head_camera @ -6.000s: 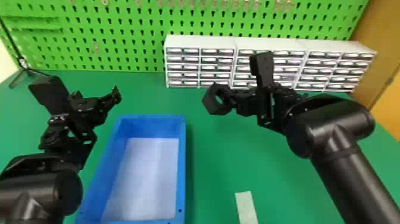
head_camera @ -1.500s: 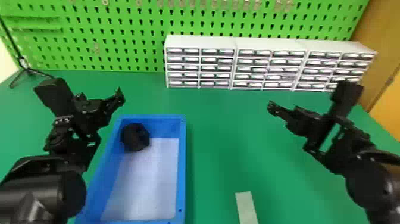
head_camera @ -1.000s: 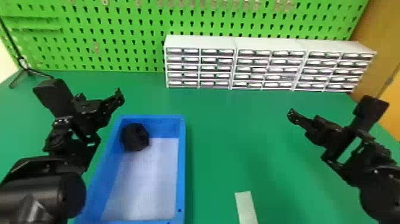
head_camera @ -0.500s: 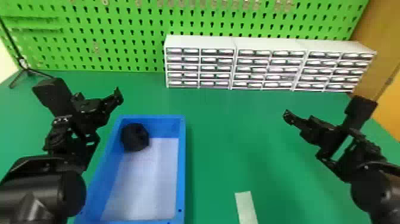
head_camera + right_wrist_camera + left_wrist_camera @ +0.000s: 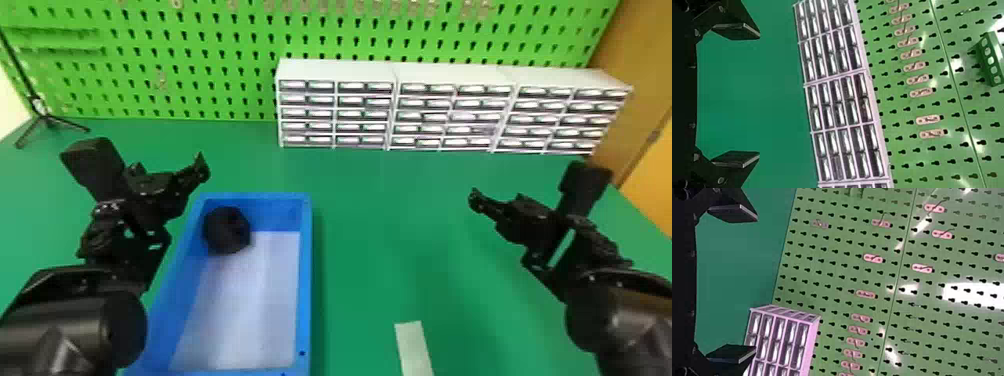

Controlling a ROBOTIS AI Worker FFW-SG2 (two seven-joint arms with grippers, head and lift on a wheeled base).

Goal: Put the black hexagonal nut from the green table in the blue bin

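Observation:
The black hexagonal nut (image 5: 226,230) lies inside the blue bin (image 5: 306,280), against its far left corner, apart from both grippers. My left gripper (image 5: 165,187) is above the table by the bin's far left edge, nearer the nut than the right one. In the left wrist view, the left gripper (image 5: 756,283) is open with nothing held. Well to the right of the bin, over the green table (image 5: 390,225), is my right gripper (image 5: 517,215). The right wrist view shows the right gripper (image 5: 759,94) open too, its fingers wide apart and nothing gripped.
White drawer cabinets (image 5: 395,105) stand along the back, before a green pegboard (image 5: 200,65). A pale strip (image 5: 414,347) lies near the table's front, right of the bin. A small black tripod (image 5: 47,117) stands at the back left.
Six seconds ago my right gripper held the nut over the table right of the bin; now it is released and in the bin. That arm went right, then lately drifted slightly left. The left arm barely moved.

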